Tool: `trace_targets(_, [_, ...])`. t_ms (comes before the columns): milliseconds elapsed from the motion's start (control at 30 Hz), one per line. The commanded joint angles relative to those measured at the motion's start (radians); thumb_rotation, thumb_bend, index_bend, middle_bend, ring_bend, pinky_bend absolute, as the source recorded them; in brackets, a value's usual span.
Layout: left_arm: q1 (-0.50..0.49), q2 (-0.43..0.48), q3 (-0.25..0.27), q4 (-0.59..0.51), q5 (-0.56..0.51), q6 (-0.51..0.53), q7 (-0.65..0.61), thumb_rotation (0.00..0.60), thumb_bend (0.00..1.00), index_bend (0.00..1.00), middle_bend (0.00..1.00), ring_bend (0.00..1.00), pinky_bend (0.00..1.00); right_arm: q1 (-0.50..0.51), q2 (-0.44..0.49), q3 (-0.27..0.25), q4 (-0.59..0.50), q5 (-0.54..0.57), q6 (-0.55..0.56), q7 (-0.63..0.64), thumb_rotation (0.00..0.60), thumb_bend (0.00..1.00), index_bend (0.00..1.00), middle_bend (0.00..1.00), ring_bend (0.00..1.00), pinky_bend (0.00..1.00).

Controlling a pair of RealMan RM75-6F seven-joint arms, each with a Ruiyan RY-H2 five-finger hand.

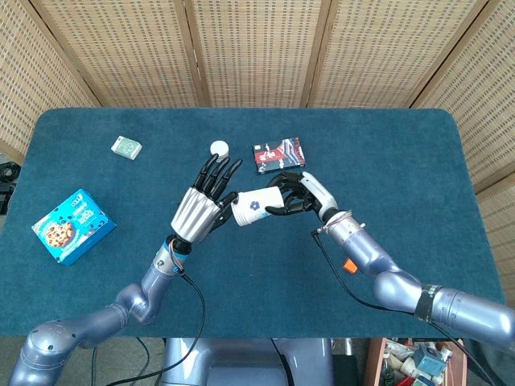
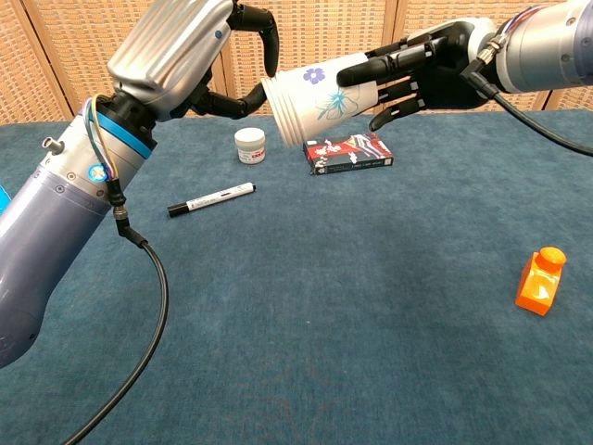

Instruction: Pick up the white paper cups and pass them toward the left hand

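Note:
A stack of white paper cups (image 1: 256,205) (image 2: 320,100) with a blue flower print lies sideways in the air above the middle of the table. My right hand (image 1: 296,196) (image 2: 419,74) grips it around the base end, the rim end pointing left. My left hand (image 1: 208,206) (image 2: 199,51) is spread open right beside the rim, its fingers reaching around the rim end; whether they touch the cups I cannot tell.
On the blue table (image 1: 386,161) lie a dark card box (image 1: 278,154) (image 2: 348,152), a small white jar (image 1: 219,148) (image 2: 249,146), a black marker (image 2: 211,199), an orange bottle (image 2: 540,282), a cookie box (image 1: 73,226) and a green pack (image 1: 126,145).

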Motion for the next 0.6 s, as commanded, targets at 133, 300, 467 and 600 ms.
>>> trace_targets(133, [-0.007,-0.004,0.0,0.0,-0.009,0.0,0.006,0.6,0.49,0.59,0.0,0.0,0.0,-0.007,0.007,0.006,-0.002,-0.012,-0.007,0.01,0.6,0.52,0.55,0.58,0.43,0.56])
trace_targets(300, [-0.013,-0.002,-0.001,-0.004,-0.017,-0.003,0.012,0.6,0.52,0.62,0.0,0.0,0.0,-0.013,0.009,0.006,-0.003,-0.023,-0.012,0.016,0.6,0.52,0.55,0.58,0.43,0.56])
trace_targets(467, [-0.014,-0.002,0.005,-0.006,-0.021,-0.007,0.012,0.6,0.55,0.65,0.0,0.0,0.0,-0.016,0.008,0.007,0.001,-0.029,-0.013,0.023,0.6,0.52,0.55,0.58,0.43,0.56])
trace_targets(600, [0.004,0.008,0.022,-0.003,-0.019,0.005,0.008,0.6,0.55,0.66,0.0,0.0,0.0,-0.024,0.017,0.015,0.009,-0.032,-0.013,0.032,0.6,0.52,0.55,0.58,0.43,0.56])
